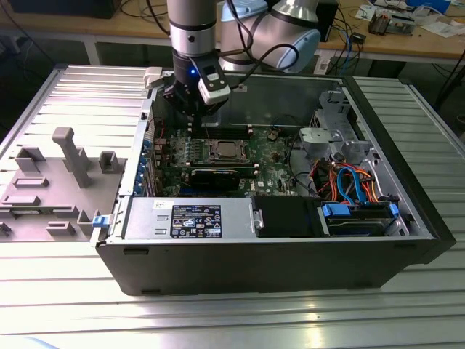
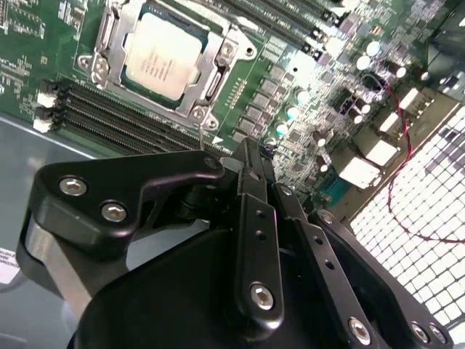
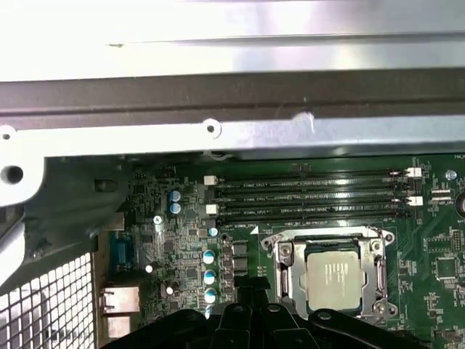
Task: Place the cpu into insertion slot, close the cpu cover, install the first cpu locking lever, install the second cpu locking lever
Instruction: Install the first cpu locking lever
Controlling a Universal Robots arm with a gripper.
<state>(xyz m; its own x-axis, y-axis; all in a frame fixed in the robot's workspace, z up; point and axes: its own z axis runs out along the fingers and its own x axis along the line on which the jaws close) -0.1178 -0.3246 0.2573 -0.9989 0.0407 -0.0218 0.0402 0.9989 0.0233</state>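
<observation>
CPU seated, cover down

In the exterior view we see the end effector (image 1: 190, 109) above the board, behind the insertion slot (image 1: 224, 151). In both wrist views the cpu (image 2: 163, 55) sits inside that slot, the cpu cover (image 3: 289, 256) framing it; we see the end effector's fingers (image 2: 251, 171) clenched together, grasping nothing.

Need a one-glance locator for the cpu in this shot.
Inside the open computer case, find the green motherboard. Near its middle, a silvery cpu cover frames the cpu, a pale metal square beside the long black memory slots; nothing else there is square and shiny.
</observation>
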